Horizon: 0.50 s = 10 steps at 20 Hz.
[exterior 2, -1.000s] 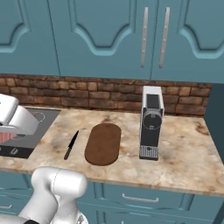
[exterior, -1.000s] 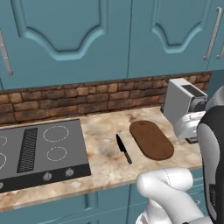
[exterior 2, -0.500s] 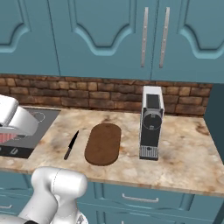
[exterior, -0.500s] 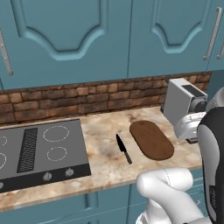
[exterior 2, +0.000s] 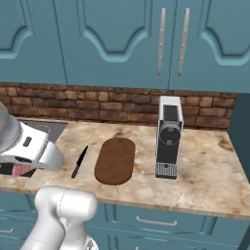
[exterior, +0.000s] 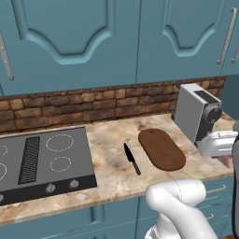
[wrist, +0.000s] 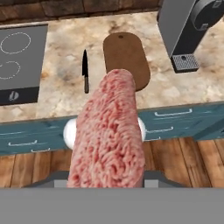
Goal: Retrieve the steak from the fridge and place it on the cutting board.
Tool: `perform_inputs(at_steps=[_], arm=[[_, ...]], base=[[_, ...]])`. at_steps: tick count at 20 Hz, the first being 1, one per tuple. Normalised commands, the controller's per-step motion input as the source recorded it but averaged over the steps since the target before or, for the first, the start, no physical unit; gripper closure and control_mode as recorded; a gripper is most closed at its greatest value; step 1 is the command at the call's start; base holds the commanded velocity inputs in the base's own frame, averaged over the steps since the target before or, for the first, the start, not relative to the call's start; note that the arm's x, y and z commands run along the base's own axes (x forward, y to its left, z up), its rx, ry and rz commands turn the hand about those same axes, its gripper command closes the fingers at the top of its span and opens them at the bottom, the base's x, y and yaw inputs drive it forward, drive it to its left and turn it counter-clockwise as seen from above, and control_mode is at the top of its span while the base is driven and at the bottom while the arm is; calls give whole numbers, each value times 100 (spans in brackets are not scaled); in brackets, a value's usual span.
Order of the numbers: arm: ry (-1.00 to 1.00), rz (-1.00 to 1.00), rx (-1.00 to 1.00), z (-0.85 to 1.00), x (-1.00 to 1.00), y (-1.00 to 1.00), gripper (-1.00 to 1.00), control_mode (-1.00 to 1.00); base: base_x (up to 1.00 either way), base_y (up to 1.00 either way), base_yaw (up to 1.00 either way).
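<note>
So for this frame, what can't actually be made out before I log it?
- Gripper fingertips: hand view, hidden behind the steak held in front of the camera.
- Steak: base views, only a pink sliver below the white hand.
- Cooktop: cut off by the left edge, left base view.
- Knife: too small to tell its edge.

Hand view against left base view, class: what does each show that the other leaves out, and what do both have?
Hand view: the steak held in the shut claw and wooden floor.
Left base view: blue upper cabinets.
Both: the cutting board, still bare, the knife beside it, the stovetop, the lower drawers, the brick wall and the grey coffee machine.
</note>
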Motion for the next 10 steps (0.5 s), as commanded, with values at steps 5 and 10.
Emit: perform_inputs(at_steps=[5, 10], arm=[[-1, 0, 7, -39, 21, -24, 100, -100], [-13, 3, 5, -42, 53, -38, 100, -100]], base=[[0, 0, 0], [0, 0, 0]])
